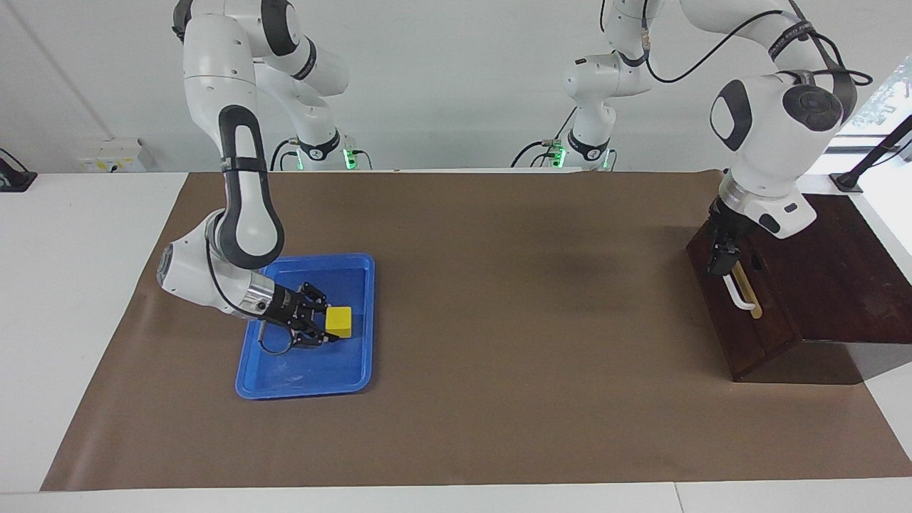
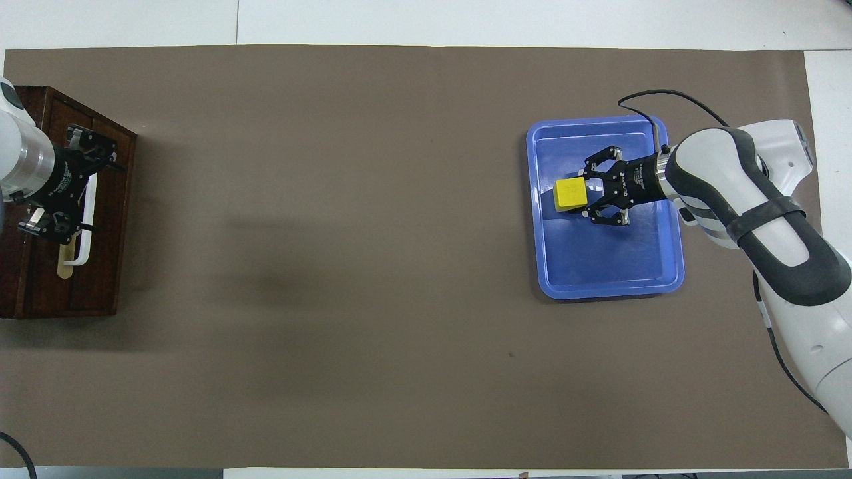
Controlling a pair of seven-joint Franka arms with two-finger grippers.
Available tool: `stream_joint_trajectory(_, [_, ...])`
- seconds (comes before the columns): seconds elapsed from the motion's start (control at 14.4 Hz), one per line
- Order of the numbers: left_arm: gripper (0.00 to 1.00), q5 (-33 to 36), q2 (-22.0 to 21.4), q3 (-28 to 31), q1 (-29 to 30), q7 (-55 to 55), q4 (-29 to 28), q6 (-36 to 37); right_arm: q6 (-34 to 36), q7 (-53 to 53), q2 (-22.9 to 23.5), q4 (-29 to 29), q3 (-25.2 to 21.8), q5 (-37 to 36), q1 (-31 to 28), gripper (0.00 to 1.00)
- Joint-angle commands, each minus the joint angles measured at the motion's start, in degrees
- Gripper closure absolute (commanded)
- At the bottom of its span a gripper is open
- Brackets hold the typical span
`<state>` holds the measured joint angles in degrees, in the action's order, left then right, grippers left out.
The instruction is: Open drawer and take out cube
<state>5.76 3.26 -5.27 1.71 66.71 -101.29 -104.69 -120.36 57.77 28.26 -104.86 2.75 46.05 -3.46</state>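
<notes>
The top of the handle [image 2: 81, 256] is covered by the left gripper [image 2: 86, 186], the box is cut off at the overhead view's edge, and the right gripper's [image 2: 589, 196] fingertips are partly hidden by the cube [image 2: 571, 193]. Counted: one drawer [image 2: 110, 219], closed, at 9 o'clock on the surface [image 2: 333, 266] as seen from overhead, one tray [image 2: 606, 293] at 3 o'clock, one cube, two grippers. The left fingers are spread over the handle; the cube is pinched by the right fingers over the tray.
</notes>
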Motion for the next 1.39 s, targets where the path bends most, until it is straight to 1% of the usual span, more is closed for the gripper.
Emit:
stream_joint_trajectory(0.0, [0.0, -2.23, -2.91, 0.44, -0.13, -15.49, 1.17, 5.79, -0.84, 1.91, 0.75, 1.15, 0.15, 0.62, 1.43, 1.0])
stream_joint_trajectory(0.07, [0.0, -2.33, -3.7, -0.35, -0.13, -21.57, 1.7, 9.12, -1.1, 1.82, 0.75, 0.98, 0.15, 0.62, 1.52, 1.0])
stream_joint_trajectory(0.14, [0.0, -2.33, -4.66, -0.53, -0.13, -27.11, 2.06, 11.32, -1.37, 1.65, 0.83, 0.54, 0.15, 0.62, 1.52, 0.96])
stream_joint_trajectory(0.21, [0.0, -2.33, -5.45, -0.62, -0.13, -33.69, 2.32, 13.61, -2.5, 1.21, 0.92, 0.19, 0.15, 0.36, 1.18, 0.76])
stream_joint_trajectory(0.28, [0.0, -2.5, -5.81, -0.62, -0.13, -38.89, 3.02, 15.29, -2.6, -0.88, 1.01, 0.01, 0.15, 0.36, 0.82, 0.27])
stream_joint_trajectory(0.35, [0.0, -3.03, -5.81, -0.62, -0.13, -44.77, 2.77, 15.13, -2.43, -2.56, 1.01, 0.01, 0.15, 0.36, 0.65, 0.0])
stream_joint_trajectory(0.42, [0.0, -3.9, -5.9, -0.45, -0.13, -51.27, 3.03, 15.13, -2.42, -2.57, 1.01, 0.01, 0.06, 0.36, 0.64, 0.0])
stream_joint_trajectory(0.49, [0.0, -4.26, -5.81, -0.01, -0.04, -54.12, 3.2, 15.65, -1.99, -2.4, 0.92, 0.27, 0.15, 0.36, 0.56, 0.0])
stream_joint_trajectory(0.7, [0.0, -4.44, -4.59, -0.27, -0.13, -54.94, 3.99, 15.91, -0.84, 0.41, 0.48, 2.9, 0.06, -0.43, 0.99, 0.0])
stream_joint_trajectory(0.84, [0.0, -5.4, -1.17, -0.53, -1.53, -55.03, 7.05, 17.58, -0.32, 0.41, -0.04, 4.75, -0.03, -3.14, 1.09, 0.0])
stream_joint_trajectory(0.98, [0.0, -5.49, -1.07, -0.62, -1.19, -56.51, 7.51, 17.59, 2.39, 0.5, -0.39, 8.34, -0.03, -6.65, 0.73, 0.0])
stream_joint_trajectory(1.05, [0.0, -5.58, -1.24, -0.62, -0.84, -58.52, 7.34, 17.76, 2.93, 0.33, -0.92, 9.14, -0.12, -9.11, 0.82, 0.0])
stream_joint_trajectory(1.11, [0.0, -5.58, -1.68, -0.53, -0.74, -60.02, 7.42, 18.02, 3.46, -0.11, -2.32, 9.41, -0.03, -13.05, 0.99, 0.0])
stream_joint_trajectory(1.18, [0.0, -5.67, -2.38, -0.01, -0.74, -60.99, 7.6, 17.94, 5.73, -0.29, -5.03, 9.33, 0.06, -17.61, 1.17, 0.0])
stream_joint_trajectory(1.32, [0.0, -5.84, -3.08, -0.01, -0.66, -61.18, 7.16, 16.02, 9.07, -2.03, -8.29, 9.24, -0.03, -18.45, 1.17, 0.0])
